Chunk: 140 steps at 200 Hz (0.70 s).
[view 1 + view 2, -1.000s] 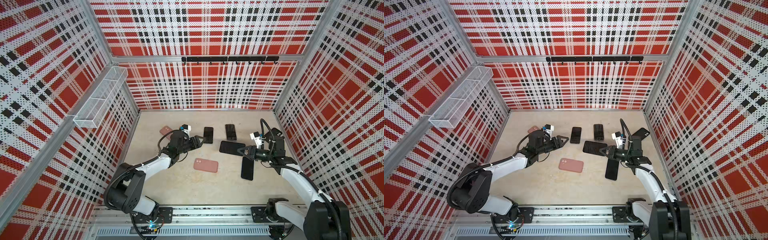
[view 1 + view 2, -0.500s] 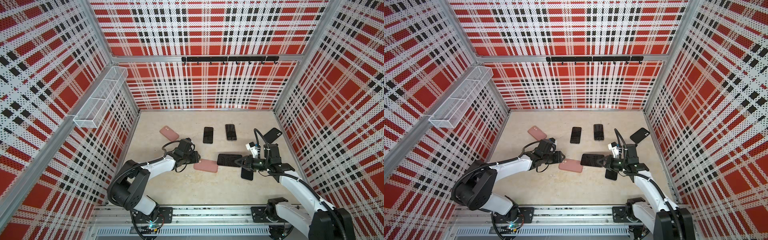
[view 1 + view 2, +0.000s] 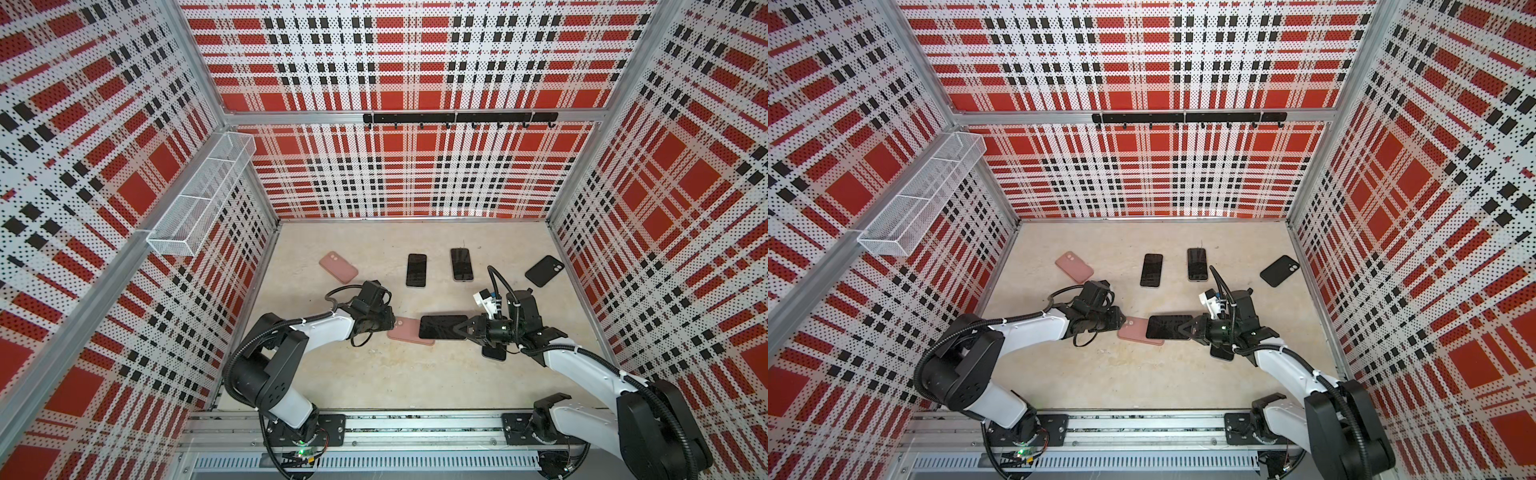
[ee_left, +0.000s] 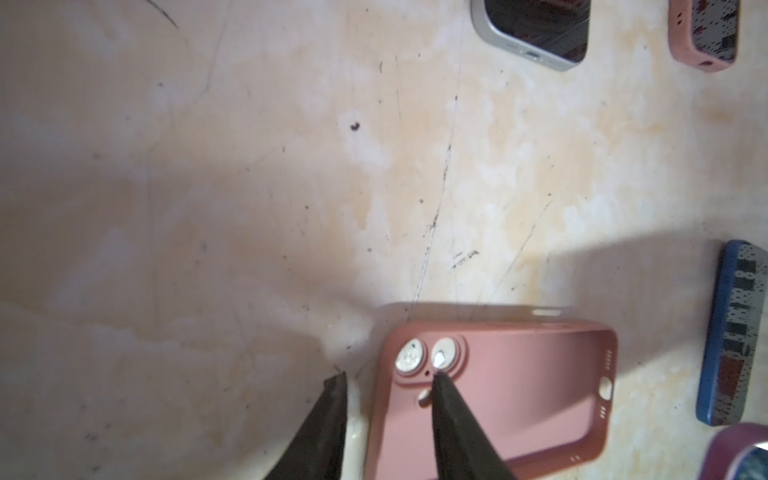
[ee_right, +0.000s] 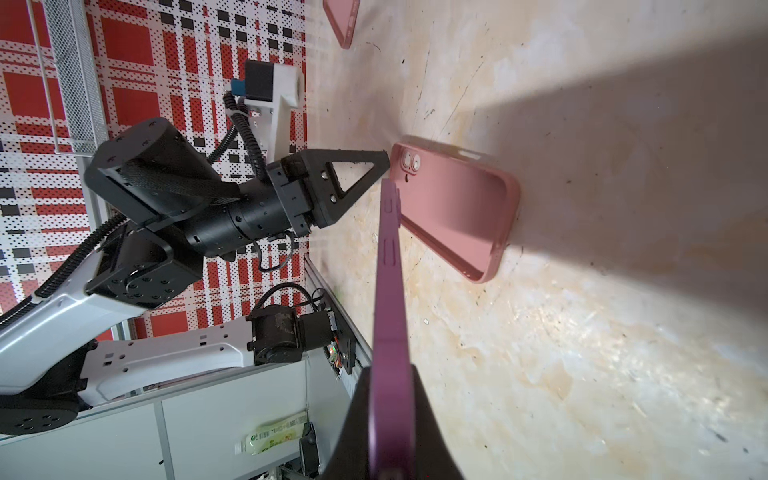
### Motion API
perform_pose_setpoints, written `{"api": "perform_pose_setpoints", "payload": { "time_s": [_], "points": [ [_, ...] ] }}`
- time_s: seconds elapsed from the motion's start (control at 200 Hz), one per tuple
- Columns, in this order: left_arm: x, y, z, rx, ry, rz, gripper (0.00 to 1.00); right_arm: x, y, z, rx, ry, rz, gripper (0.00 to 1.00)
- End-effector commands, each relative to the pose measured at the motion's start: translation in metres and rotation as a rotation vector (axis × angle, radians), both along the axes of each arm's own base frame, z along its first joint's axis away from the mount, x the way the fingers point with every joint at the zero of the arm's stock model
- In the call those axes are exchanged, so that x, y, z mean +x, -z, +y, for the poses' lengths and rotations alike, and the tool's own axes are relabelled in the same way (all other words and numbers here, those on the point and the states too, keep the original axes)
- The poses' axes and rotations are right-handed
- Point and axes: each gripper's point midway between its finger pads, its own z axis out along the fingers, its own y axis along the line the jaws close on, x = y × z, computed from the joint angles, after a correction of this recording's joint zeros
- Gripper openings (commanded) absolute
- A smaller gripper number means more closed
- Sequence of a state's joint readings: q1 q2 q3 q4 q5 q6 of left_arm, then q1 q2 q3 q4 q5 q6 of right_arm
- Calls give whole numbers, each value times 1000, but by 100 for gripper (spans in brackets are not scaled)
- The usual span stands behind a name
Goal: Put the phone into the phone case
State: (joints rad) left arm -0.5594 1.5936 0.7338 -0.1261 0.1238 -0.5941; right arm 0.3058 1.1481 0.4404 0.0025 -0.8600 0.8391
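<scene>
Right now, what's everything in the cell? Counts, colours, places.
open case: 1, pink, table centre, hollow side up
held phone: 1, dark screen, purple edge, over the open case's right end
other pink case: 1, pink, back left
black case: 1, black, back right
loose phones: 2, dark screens, back centre
half-hidden phone: 1, dark, front right of open case
wire basket: 1, white, left wall
hook rail: 1, black, back wall
table: 1, beige
left gripper: 1, black, open, astride open case's camera-end wall
right gripper: 1, black, shut on held phone
</scene>
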Motion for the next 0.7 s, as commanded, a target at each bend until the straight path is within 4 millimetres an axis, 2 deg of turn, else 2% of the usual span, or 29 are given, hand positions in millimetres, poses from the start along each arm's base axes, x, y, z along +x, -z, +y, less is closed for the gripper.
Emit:
{"api": "perform_pose_setpoints", "payload": {
  "time_s": [0.0,0.165,0.336,0.461,0.536,0.696],
  "points": [
    [-1,4,-7,1,20,2,32,7,-10,5,32,-2,-62,0],
    [-3,10,-8,11,13,19,22,9,-4,5,19,-2,-54,0],
    [-5,6,-11,-10,3,22,8,12,7,6,5,-9,-31,0],
    [-6,2,-12,-23,-9,19,5,13,18,8,-14,-28,-11,0],
    [-6,0,-11,-27,-15,16,5,13,25,11,-28,-42,2,0],
    [-6,-2,-13,-30,-5,11,16,19,31,14,-45,-64,6,0]
  ]
}}
